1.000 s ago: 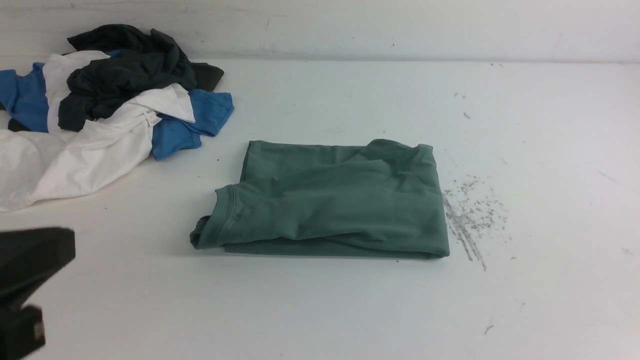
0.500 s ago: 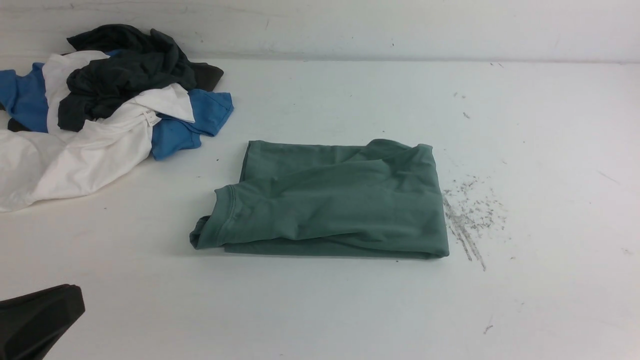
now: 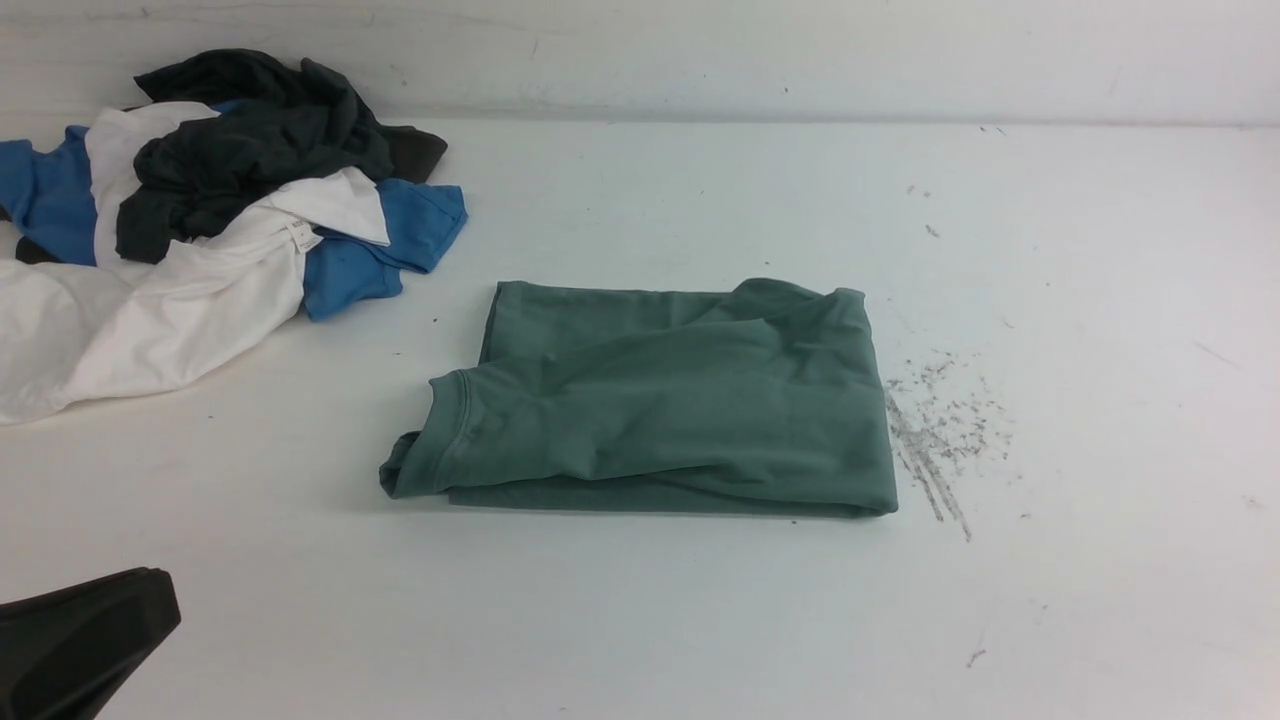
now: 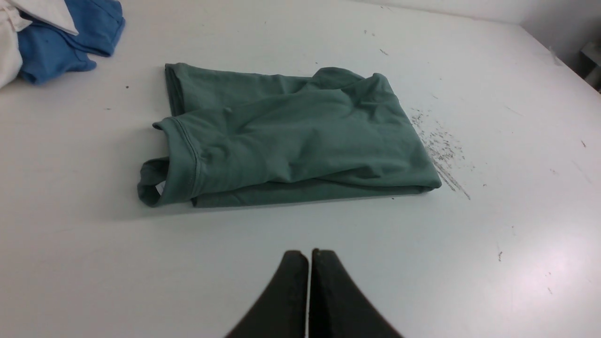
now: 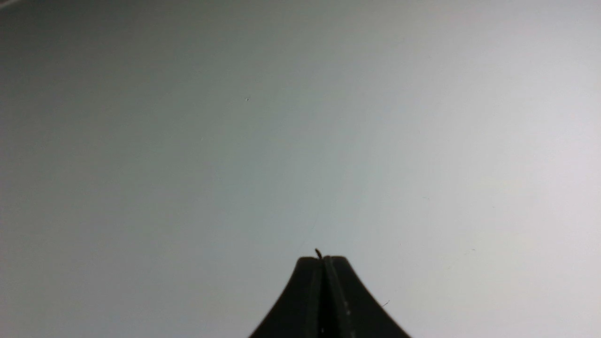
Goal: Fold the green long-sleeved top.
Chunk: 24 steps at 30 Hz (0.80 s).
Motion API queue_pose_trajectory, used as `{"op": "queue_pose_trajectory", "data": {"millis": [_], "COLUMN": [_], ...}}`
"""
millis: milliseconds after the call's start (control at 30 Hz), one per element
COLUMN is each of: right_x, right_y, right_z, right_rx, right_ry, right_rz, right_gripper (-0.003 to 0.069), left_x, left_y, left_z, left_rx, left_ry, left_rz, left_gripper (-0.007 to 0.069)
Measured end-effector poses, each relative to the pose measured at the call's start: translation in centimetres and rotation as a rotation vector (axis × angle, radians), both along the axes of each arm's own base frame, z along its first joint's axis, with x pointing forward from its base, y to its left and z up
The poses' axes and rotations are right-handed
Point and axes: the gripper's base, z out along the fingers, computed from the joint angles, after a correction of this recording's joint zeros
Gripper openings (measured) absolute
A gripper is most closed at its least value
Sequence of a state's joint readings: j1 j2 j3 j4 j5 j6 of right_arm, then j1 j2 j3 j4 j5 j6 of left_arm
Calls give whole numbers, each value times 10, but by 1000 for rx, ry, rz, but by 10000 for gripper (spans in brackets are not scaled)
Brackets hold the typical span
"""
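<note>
Green long-sleeved top (image 3: pixel 660 400) folded into a rough rectangle, flat on the white table (image 3: pixel 640 620), about mid-scene.

Ribbed hem edge at its left end, a bit of white label peeking from the fold in the left wrist view; grey scuff marks (image 3: pixel 935 430) just right of it. Left gripper (image 4: pixel 309 256) nearer than the top, apart from it — jaws pressed together, gripping nothing. Right gripper (image 5: pixel 324 259) over bare table, jaws likewise together. Far left — heap of dark, blue and white garments (image 3: pixel 200 210), well apart.
</note>
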<state>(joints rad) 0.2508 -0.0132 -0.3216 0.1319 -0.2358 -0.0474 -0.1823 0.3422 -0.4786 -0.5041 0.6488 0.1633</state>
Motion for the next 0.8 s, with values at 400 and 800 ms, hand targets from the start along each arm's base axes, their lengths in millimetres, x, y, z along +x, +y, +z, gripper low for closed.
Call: {"op": "queue_pose_trajectory", "data": {"millis": [400,800], "right_x": [0,0], "right_y": [0,0], "right_z": [0,0], "right_rx": [1,1], "right_ry": [-2,-2], "right_rz": [0,0], "right_gripper": [-15,-15], "left_x": [-3,-14], "left_y": [11,36], "left_z": [-3,-94], "left_rx": [219,322], "left_ry": [-112,-206], "left_rz": [35,350], "left_gripper": [-3,-3]}}
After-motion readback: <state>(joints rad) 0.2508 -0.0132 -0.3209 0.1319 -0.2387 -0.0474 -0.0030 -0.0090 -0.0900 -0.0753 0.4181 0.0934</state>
